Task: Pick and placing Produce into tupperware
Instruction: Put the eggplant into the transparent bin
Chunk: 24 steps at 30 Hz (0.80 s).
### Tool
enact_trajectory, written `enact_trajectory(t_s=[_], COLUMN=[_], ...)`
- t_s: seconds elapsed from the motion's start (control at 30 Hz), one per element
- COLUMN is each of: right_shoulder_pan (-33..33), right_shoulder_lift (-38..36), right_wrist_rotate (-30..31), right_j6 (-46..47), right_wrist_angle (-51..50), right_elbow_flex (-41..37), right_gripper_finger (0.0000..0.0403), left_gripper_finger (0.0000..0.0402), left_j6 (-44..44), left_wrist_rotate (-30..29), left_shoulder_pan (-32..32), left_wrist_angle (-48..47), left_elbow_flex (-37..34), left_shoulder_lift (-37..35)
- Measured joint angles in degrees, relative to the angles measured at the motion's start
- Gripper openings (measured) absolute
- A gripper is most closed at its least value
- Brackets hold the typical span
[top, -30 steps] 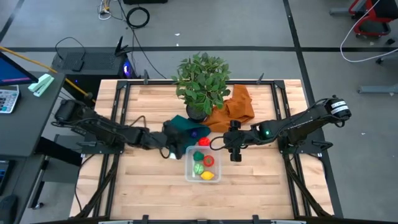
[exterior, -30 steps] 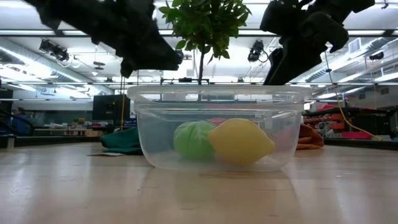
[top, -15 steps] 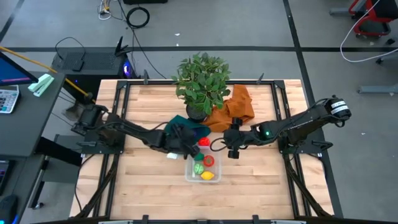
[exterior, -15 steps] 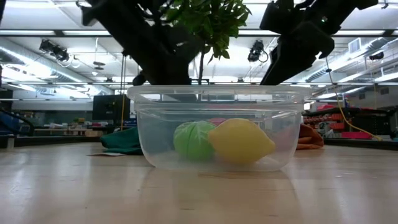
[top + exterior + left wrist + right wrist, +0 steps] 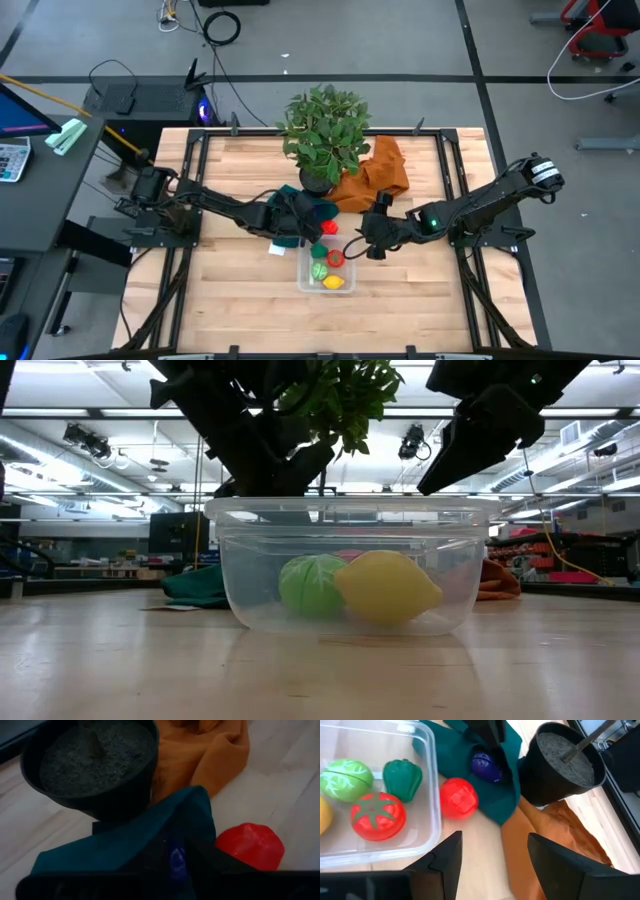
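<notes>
Four toy foods lie inside the tupperware (image 5: 325, 268), which sits mid-table on the pale wooden tabletop (image 5: 230, 290): a lemon (image 5: 388, 587), a green cabbage (image 5: 346, 779), a tomato (image 5: 371, 815) and a green pepper (image 5: 402, 780). No lettering is legible anywhere. Behind the table stretches a workshop with ceiling lights. Left gripper (image 5: 176, 862) hangs over the dark green cloth (image 5: 120, 842), its fingers straddling a purple item (image 5: 486, 766), grip unclear. Right gripper (image 5: 495, 860) hovers spread and empty beside the container, near a loose red piece (image 5: 458, 797).
</notes>
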Motion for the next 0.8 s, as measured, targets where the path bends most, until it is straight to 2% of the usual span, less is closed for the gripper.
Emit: enact_trajectory(t_s=[0.17, 0.37, 0.6, 0.8], right_shoulder_pan=[0.11, 0.11, 0.10, 0.10], right_shoulder_lift=[0.00, 0.00, 0.00, 0.00], right_wrist_rotate=[0.00, -0.02, -0.09, -0.38], right_j6=[-0.14, -0.41, -0.45, -0.40], right_wrist_angle=[1.14, 1.39, 1.37, 1.37], right_elbow_flex=[0.00, 0.00, 0.00, 0.00], right_gripper_finger=[0.0186, 0.0186, 0.0186, 0.0186], left_gripper_finger=[0.0078, 0.0088, 0.0144, 0.0197], left_j6=[-0.53, -1.95, -3.72, -2.35], left_wrist_rotate=[-0.41, 5.21, 12.03, 12.97], left_shoulder_pan=[0.95, 3.09, 4.66, 4.69], left_wrist_angle=[0.07, 0.07, 0.19, 0.15], left_elbow_flex=[0.00, 0.00, 0.01, 1.09], left_shoulder_lift=[0.00, -0.02, -0.02, -0.09])
